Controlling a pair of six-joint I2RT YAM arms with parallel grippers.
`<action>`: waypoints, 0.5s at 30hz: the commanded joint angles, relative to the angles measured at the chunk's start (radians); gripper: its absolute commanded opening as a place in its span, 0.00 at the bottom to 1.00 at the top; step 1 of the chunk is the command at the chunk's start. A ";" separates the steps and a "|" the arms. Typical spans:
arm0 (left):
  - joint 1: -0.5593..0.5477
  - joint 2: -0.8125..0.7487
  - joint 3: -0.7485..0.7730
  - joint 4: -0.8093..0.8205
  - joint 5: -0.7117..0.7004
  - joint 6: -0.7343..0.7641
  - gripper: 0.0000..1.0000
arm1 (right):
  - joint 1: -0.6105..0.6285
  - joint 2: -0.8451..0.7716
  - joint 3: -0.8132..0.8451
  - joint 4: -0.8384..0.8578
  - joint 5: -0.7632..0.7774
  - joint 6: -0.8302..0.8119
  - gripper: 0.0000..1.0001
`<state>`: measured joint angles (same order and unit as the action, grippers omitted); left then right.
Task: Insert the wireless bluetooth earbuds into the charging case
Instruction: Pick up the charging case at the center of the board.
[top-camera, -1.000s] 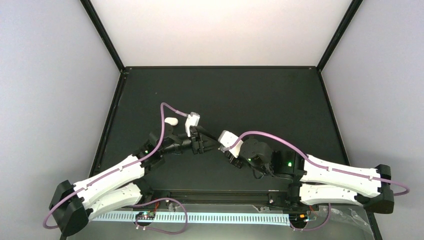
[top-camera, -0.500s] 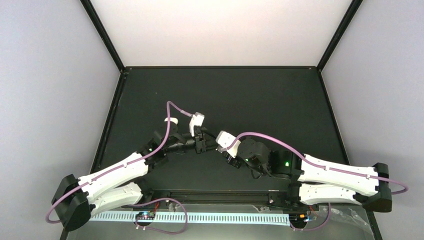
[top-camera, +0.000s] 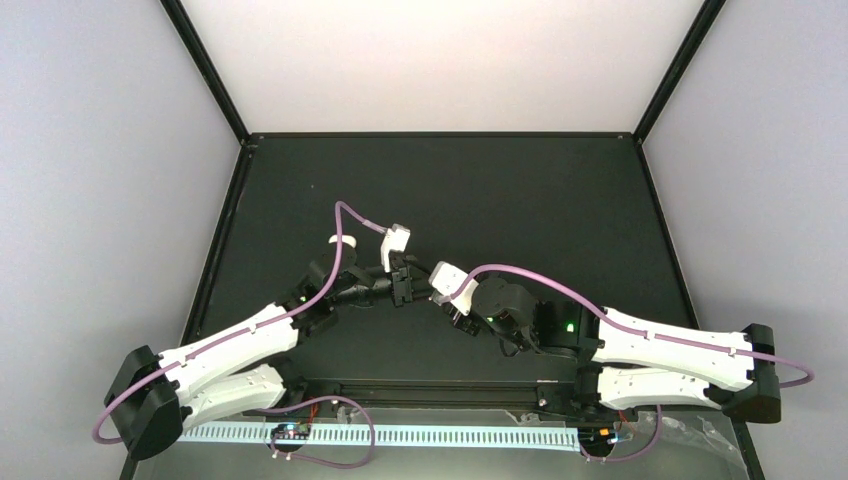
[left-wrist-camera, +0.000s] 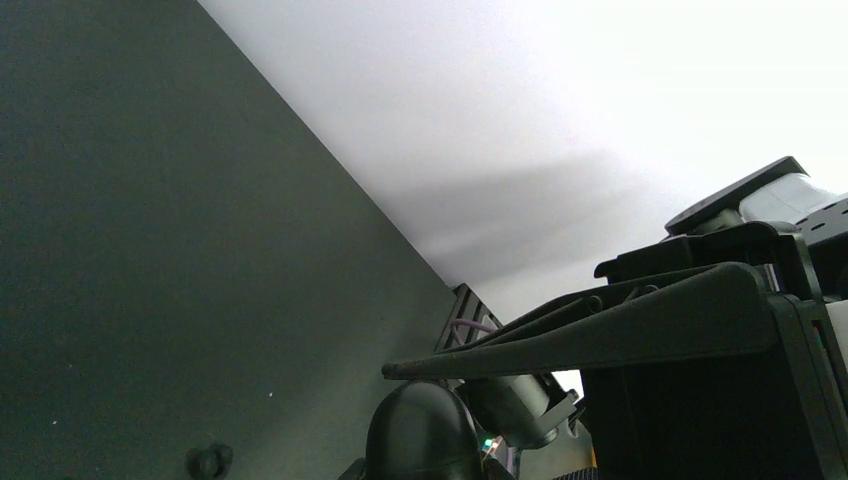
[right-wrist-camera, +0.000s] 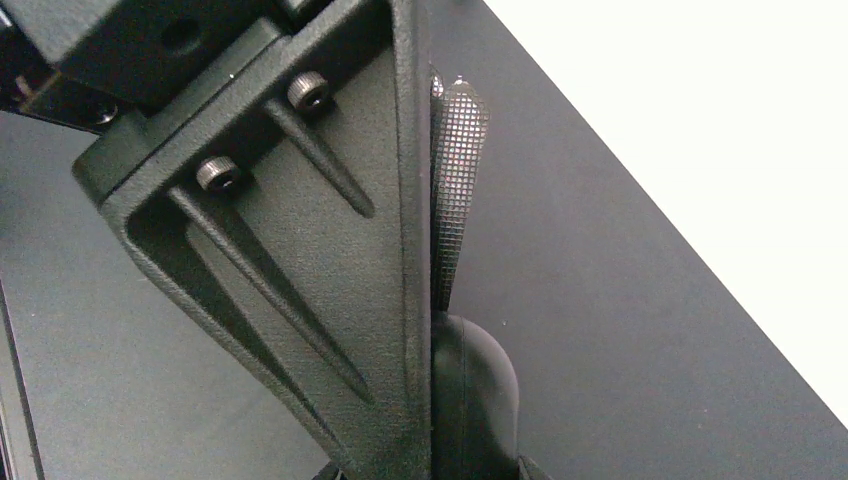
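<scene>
No charging case shows in my right gripper. A black part of the robot shows as a dome just under my left gripper in the left wrist view. My left gripper is shut, its fingers pressed into one thin wedge, and nothing shows between the tips. The two grippers meet tip to tip at the middle of the mat. A small black earbud lies on the mat at the left.
A white oval case lies on the black mat behind my left wrist, partly covered by the purple cable. Black frame rails edge the mat, with pale walls beyond.
My left gripper has moved right toward the right gripper. The right arm has edged slightly left.
</scene>
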<state>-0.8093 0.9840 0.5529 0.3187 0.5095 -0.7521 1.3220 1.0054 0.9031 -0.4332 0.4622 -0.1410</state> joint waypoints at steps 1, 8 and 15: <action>-0.007 0.000 0.032 0.030 0.008 -0.002 0.20 | 0.008 -0.007 0.030 0.032 0.012 0.002 0.37; -0.007 -0.016 0.030 0.030 -0.012 -0.007 0.13 | 0.007 -0.026 0.025 0.025 0.011 0.030 0.46; -0.007 -0.058 0.030 0.001 -0.046 -0.003 0.12 | 0.008 -0.087 -0.007 0.019 0.021 0.057 0.55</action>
<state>-0.8093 0.9649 0.5533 0.3187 0.4908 -0.7605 1.3228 0.9688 0.9028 -0.4316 0.4625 -0.1047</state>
